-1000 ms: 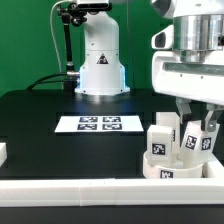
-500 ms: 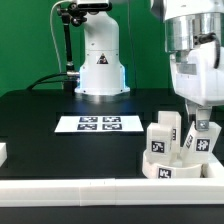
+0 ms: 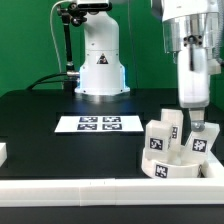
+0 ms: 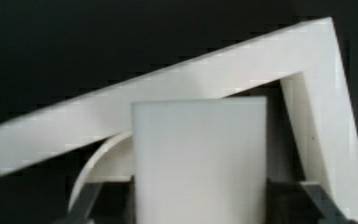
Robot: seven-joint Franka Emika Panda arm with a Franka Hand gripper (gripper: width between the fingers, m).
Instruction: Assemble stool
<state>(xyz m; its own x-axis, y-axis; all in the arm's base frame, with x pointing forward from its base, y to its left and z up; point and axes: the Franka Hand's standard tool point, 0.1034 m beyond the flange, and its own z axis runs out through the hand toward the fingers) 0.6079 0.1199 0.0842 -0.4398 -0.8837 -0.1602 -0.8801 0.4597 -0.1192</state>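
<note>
The white stool seat [image 3: 186,168], a low disc with a tag on its side, lies at the front of the exterior view's right. Two leg blocks [image 3: 160,138] [image 3: 175,122] stand upright on it. My gripper [image 3: 200,128] comes down from above and is shut on a third leg block [image 3: 201,142], which stands on the seat's right side with its tag facing the camera. In the wrist view this leg [image 4: 197,160] fills the middle, between my dark fingers [image 4: 91,205], with the gripper [image 4: 197,215] around it. A curved bit of the seat's rim [image 4: 101,165] shows beside it.
The marker board [image 3: 100,124] lies flat mid-table. The white robot base [image 3: 100,65] stands behind it. A white raised border [image 3: 70,190] runs along the table's front edge, and its angled corner shows in the wrist view [image 4: 211,80]. A small white block [image 3: 3,152] sits at the left edge.
My gripper has turned about its vertical axis over the seat, from broadside to edge-on, and the held leg has turned with it. The other legs and the seat have turned a little too.
</note>
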